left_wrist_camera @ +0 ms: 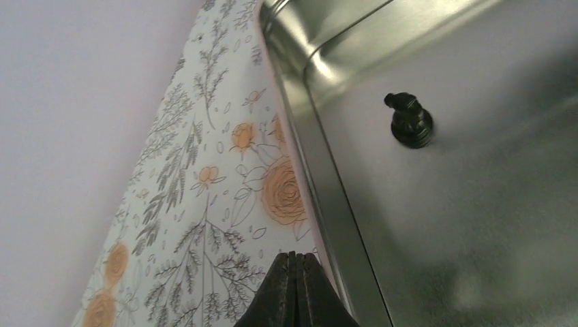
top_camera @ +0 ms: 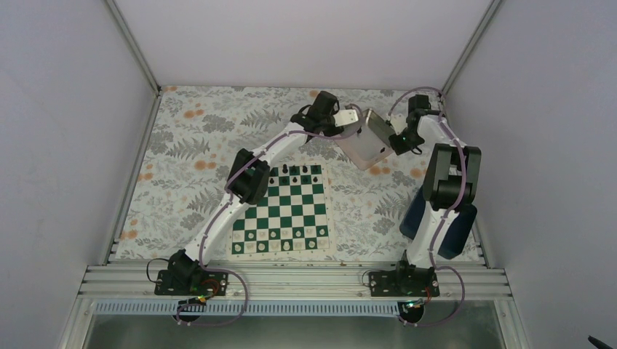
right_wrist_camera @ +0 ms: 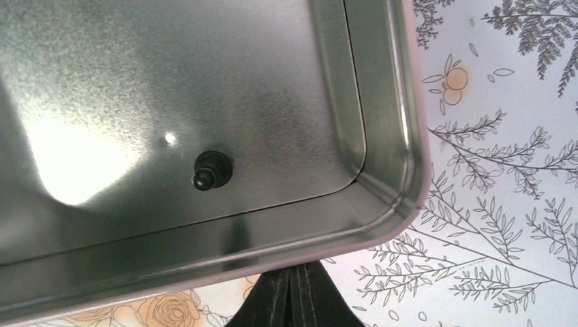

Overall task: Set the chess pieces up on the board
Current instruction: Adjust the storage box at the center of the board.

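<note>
The green-and-white board (top_camera: 282,211) lies between the arms. Several tiny black chess pieces (top_camera: 295,171) stand along its far edge. Two more black pieces lie inside the silvery tray (top_camera: 367,138) beyond the board, and one also shows in the right wrist view (right_wrist_camera: 211,170). My left gripper (left_wrist_camera: 296,262) is shut and empty, just outside the tray's left rim (left_wrist_camera: 327,197). My right gripper (right_wrist_camera: 293,276) is shut at the tray's opposite rim (right_wrist_camera: 286,245), with its tips hidden under that edge.
Small white pieces (top_camera: 280,246) line the board's near edge. A dark blue box (top_camera: 436,222) sits at the right, under my right arm. The floral cloth (top_camera: 189,145) covers the table. Grey walls close in the left, right and back.
</note>
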Action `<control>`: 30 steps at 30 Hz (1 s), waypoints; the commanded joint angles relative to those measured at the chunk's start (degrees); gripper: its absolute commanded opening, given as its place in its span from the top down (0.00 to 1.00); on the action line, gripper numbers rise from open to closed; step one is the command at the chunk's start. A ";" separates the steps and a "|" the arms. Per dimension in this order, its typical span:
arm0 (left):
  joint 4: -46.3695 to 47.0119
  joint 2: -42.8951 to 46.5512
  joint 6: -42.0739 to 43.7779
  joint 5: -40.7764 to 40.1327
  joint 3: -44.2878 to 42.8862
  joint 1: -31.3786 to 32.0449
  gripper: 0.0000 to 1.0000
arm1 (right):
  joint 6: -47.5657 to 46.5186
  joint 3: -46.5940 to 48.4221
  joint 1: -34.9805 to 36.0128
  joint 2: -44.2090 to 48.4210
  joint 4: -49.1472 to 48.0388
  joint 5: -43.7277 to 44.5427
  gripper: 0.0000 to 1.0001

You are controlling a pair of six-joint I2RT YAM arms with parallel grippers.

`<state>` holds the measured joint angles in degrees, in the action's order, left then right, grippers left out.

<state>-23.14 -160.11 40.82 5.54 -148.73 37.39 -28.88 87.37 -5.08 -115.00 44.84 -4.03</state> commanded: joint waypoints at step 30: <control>-27.52 8.62 3.84 16.32 0.98 11.06 0.98 | -8.89 11.72 -2.60 -6.57 5.51 -2.20 0.96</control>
<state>-47.31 -153.45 43.86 19.09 -147.83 47.13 -35.40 97.58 -7.84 -120.84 47.64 -4.86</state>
